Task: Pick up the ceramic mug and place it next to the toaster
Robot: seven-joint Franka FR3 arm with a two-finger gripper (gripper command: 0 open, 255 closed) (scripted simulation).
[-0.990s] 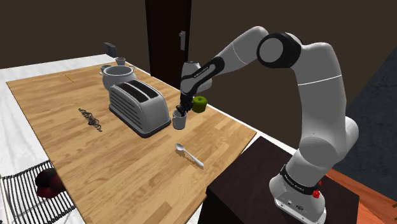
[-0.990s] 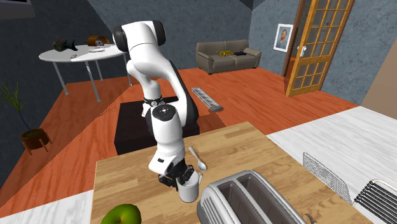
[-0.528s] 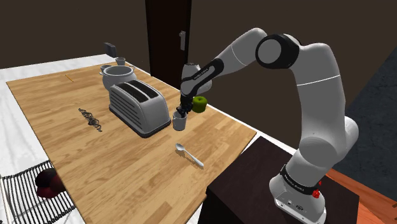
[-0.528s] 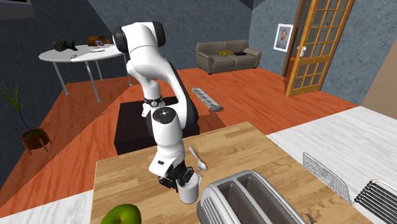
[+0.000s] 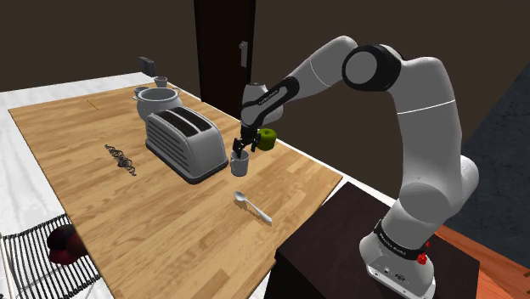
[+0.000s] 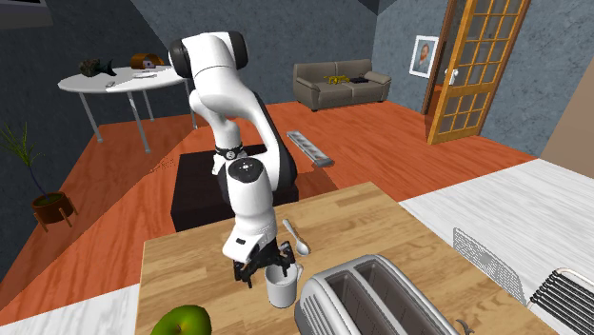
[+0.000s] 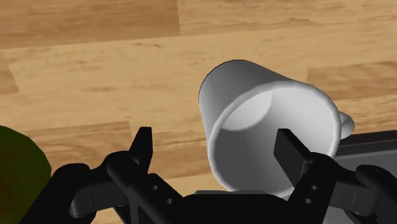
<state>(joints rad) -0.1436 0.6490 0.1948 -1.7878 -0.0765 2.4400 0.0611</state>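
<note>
The white arm [image 5: 408,127] rises from its stand [image 5: 340,238], bends at a high elbow and reaches down and across to the surface [image 5: 170,221]. Its wrist is turned so that the hand [image 5: 242,149] points almost straight down. The hand is open and holds nothing. In the wrist view its fingers [image 7: 143,145] stand wide apart: one is outside the mug's wall and the other over the mug's mouth, and neither can be seen pressing on it.

The mug [image 5: 239,165] is pale grey-white. It stands on the wood directly under the hand, just beside the end of the toaster [image 5: 183,140] that faces the stand. It is upright, its long axis vertical and its mouth open upward. In the wrist view its handle sticks out on the side toward the toaster's grey body.

A green apple [image 5: 267,140] sits near the mug, close to the surface's far edge by the dark wall. A spoon [image 5: 253,206] lies well apart from the mug, toward the edge nearest the stand, and the wood between them is bare. Beyond the toaster's other end a grey pot [image 5: 158,102] stands near the far corner. A broad stretch of wood lies open along the toaster's long side, toward the edge opposite the dark wall.
</note>
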